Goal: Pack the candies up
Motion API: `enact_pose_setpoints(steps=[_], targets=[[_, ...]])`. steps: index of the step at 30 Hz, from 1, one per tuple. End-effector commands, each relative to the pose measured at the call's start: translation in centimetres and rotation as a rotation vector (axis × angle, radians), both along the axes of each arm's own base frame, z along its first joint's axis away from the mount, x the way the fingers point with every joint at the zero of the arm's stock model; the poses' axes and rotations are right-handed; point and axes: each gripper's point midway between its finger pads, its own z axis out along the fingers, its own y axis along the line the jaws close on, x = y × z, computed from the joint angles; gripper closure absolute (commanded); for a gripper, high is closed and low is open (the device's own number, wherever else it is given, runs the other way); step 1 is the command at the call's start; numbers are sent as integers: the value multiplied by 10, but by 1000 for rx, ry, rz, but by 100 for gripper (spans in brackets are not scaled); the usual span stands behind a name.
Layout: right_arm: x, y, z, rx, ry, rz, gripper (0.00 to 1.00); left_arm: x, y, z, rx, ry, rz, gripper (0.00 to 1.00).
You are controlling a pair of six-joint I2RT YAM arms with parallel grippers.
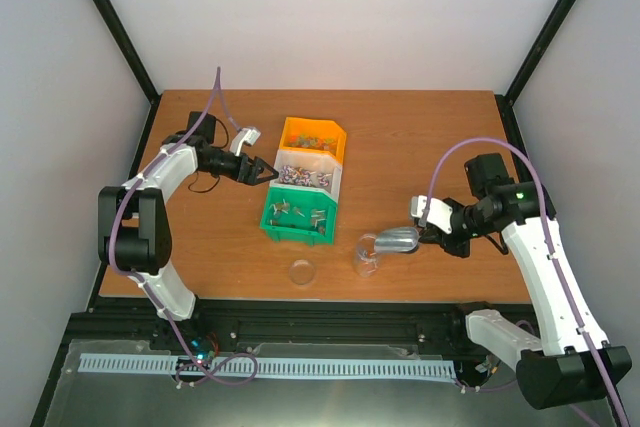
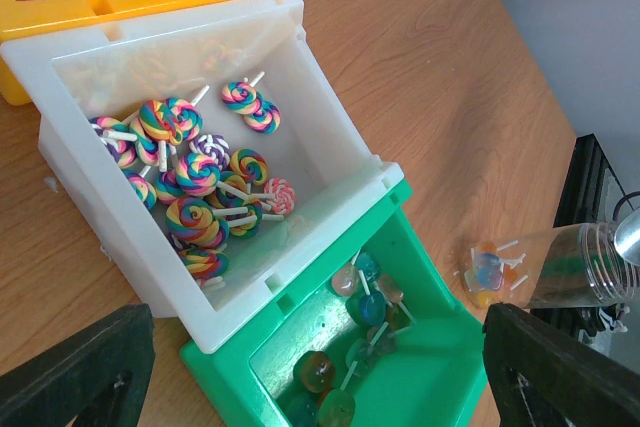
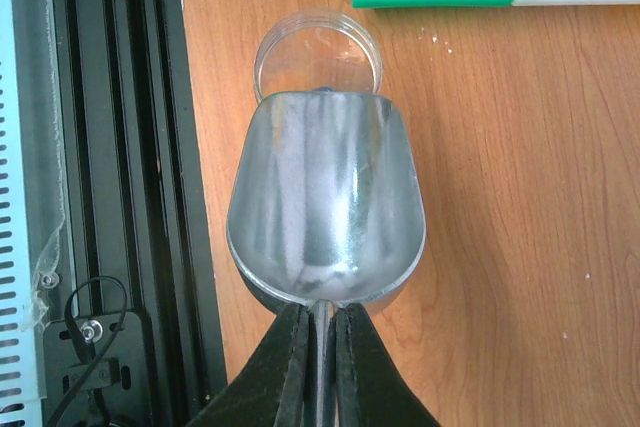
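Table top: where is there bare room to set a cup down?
Bare wood lies right of the white bin, up to the table's right edge, and behind the orange bin. Crowded around the jar, lid and scoop.

scoop [image 3: 325, 197]: metal, shiny, smooth
jar [image 2: 560, 267]: clear plastic, glossy
white bin [image 2: 95, 182]: plastic, smooth
green bin [image 2: 440, 382]: plastic, glossy
table [image 1: 420, 137]: wood grain, matt
candies [image 2: 190, 172]: glossy

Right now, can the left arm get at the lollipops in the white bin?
Probably yes. The left gripper hangs open close beside the white bin, whose top is open, and nothing stands between it and the lollipops.
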Motion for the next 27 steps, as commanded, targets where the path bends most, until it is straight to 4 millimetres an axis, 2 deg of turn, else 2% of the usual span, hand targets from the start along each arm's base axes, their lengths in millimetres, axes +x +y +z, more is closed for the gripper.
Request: enact_pose_setpoints(steps=[1,11,16,22,27], targets=[[0,0,7,-33,-12,-1,97,12,2,10,-10,-38,11,9],[1,13,27,55,-63,27,97,12,7,4,37,-37,20,9],[10,25,44,145,-99,10,97,9,11,0,81,-34,26,9],[33,39,63,244,-129,-26,97,18,22,-8,164,-33,53,9],[66,48,65,300,-152,-74,97,45,16,-14,199,-15,49,11]])
